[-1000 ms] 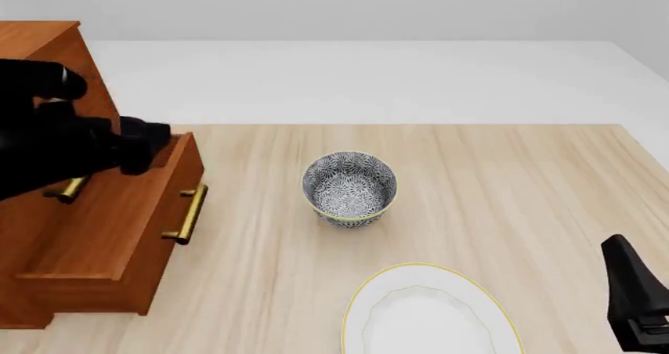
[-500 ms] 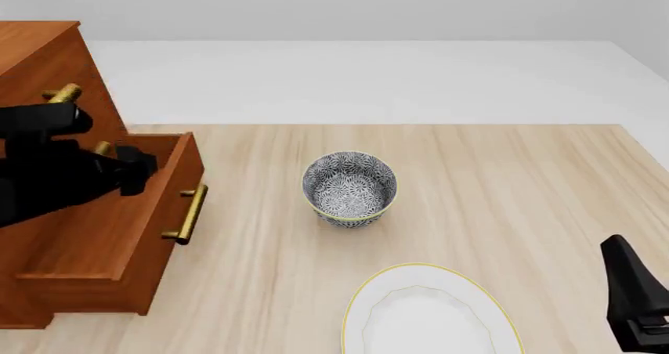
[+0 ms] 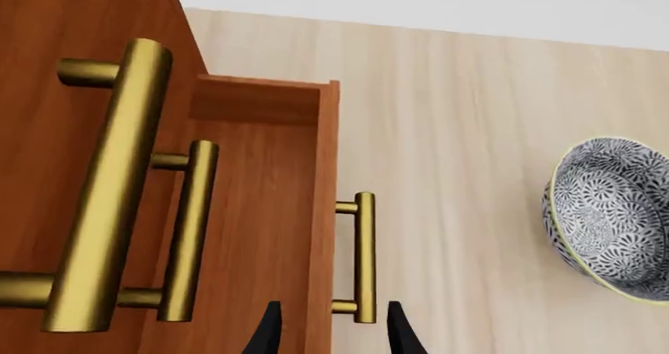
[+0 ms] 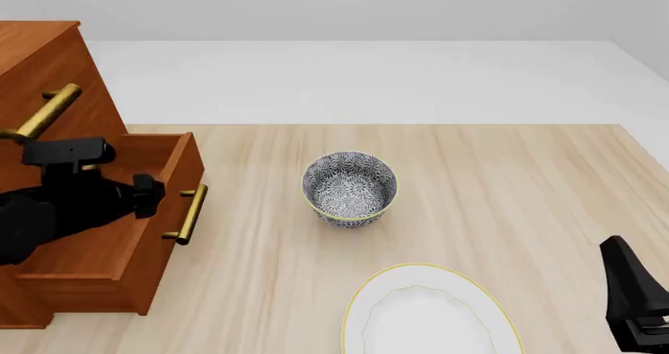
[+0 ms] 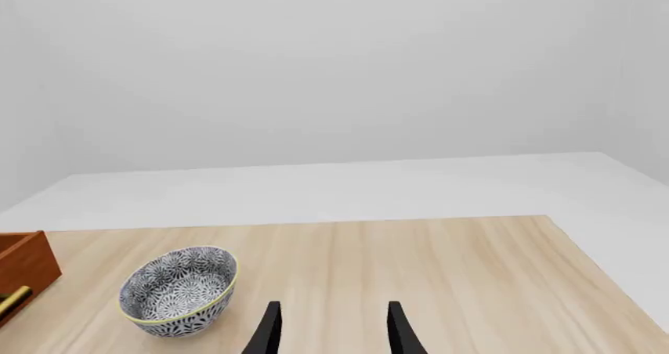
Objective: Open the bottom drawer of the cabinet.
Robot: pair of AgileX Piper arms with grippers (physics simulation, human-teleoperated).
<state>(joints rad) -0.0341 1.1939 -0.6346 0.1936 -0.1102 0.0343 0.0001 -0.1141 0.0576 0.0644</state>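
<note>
The reddish-brown cabinet [image 4: 47,52] stands at the table's left edge. Its bottom drawer [image 4: 99,248] is pulled out toward the bowl, and its inside is bare wood [image 3: 256,213]. The drawer's brass bar handle [image 4: 186,213] [image 3: 364,256] faces the bowl. My left gripper [image 4: 155,196] [image 3: 332,338] hovers over the drawer's front edge, open, holding nothing. In the left wrist view its fingertips [image 3: 269,334] frame the drawer front and the near end of the handle without touching them. My right gripper [image 4: 635,299] [image 5: 332,334] rests open at the near right.
A patterned bowl [image 4: 350,188] [image 5: 178,290] stands mid-table, right of the drawer. A white plate with a yellow rim [image 4: 428,311] lies near the front edge. The two upper drawers' brass handles [image 3: 110,189] [image 3: 188,229] stick out above the open drawer.
My left arm has dropped and drawn back from the cabinet's upper front to just over the open drawer, uncovering the top handle. The drawer and right arm have not moved.
</note>
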